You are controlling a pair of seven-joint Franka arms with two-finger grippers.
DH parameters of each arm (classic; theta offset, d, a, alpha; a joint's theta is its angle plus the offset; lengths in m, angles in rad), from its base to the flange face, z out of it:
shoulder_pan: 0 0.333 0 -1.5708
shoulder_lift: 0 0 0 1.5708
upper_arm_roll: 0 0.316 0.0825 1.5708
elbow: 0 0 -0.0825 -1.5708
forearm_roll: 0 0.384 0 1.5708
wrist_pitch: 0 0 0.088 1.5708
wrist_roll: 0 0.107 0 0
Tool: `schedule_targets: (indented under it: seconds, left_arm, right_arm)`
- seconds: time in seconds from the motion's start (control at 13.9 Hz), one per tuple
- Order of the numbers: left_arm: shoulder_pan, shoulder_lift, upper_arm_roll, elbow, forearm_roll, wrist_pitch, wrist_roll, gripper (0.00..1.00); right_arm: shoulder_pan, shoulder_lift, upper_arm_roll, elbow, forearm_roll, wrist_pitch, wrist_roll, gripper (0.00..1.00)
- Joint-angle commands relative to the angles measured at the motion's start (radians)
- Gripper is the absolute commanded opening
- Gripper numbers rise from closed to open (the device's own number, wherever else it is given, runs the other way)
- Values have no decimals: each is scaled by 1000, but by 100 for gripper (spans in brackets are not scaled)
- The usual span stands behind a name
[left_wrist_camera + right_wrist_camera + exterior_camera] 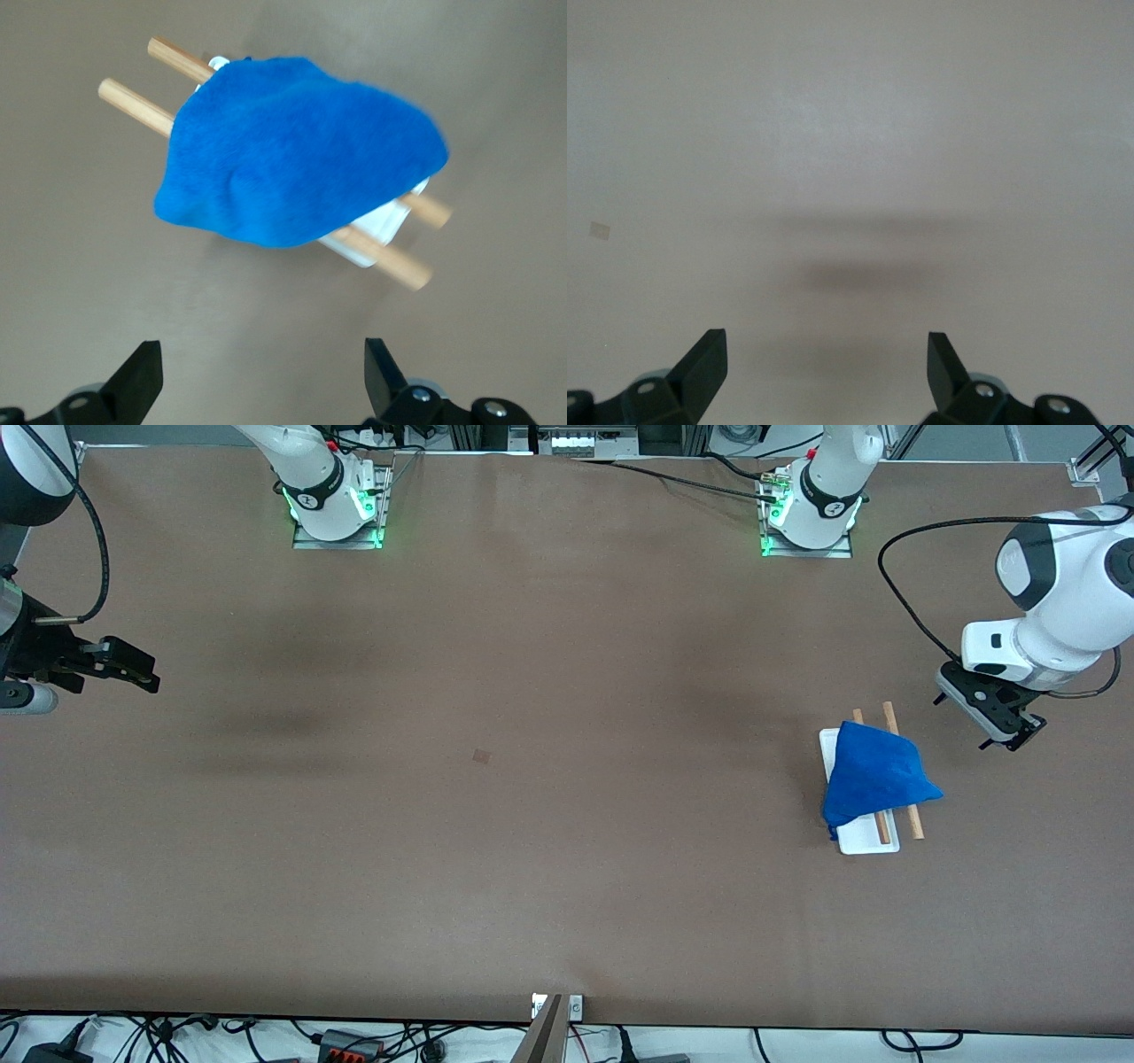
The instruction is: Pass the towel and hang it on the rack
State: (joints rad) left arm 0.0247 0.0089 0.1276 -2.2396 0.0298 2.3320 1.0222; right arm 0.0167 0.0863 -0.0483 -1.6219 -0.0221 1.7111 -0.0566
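Towel (875, 778) of bright blue microfibre lies draped over the rack (866, 841), covering most of both wooden rods (913, 824) and sagging down over the side toward the right arm's end of the counter (496, 850). Only the rod ends poke out from under the cloth, together with a strip of the white base at the end nearer the front camera. One corner of the cloth sticks out past the rods toward the left arm's end. In the left wrist view the towel (292, 150) sits bunched in a soft heap across the rods (133, 102), with a bit of the white base (376, 232) showing under it.

Left tool (1005, 735) hangs in the air just beside the rack, over bare counter toward the left arm's end of it. Its fingers (137, 376) are spread wide apart and hold nothing; the towel is clear of them.

Right tool (133, 669) hovers over the counter at the right arm's end, well apart from the rack, and the arm waits there. Its fingers (704, 363) are likewise spread wide with nothing between them, and only plain brown surface lies below, with a small pale square mark (600, 230) off to one side
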Motion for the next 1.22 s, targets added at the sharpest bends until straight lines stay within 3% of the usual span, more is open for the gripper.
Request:
schedule_targets:
  seconds: [0.0, 0.14, 0.36, 0.5, 0.72, 1.15]
  left_arm:
    - [-25, -49, 9, -12, -62, -87, -167, 100]
    - [-63, -105, 9, -5, -65, -179, -358, 100]
    - [-130, -127, 10, 78, -65, -302, -669, 100]
    - [-143, -132, 20, 98, -67, -318, -688, 100]
    - [-207, -139, 133, 141, -126, -416, -717, 100]
    - [-235, -135, 133, 253, -78, -563, -907, 100]
  right_arm:
    - [-20, 1, 5, 20, -1, -27, -8, 100]
    - [-64, 0, 42, 20, 4, -44, -5, 100]
    - [-63, 0, 50, 19, -1, -45, -8, 100]
    - [-52, -2, 47, 19, -1, -47, -6, 100]
    - [-41, 0, 41, 19, -2, -47, -6, 100]
    - [-46, -5, 41, 17, -2, -64, -6, 100]
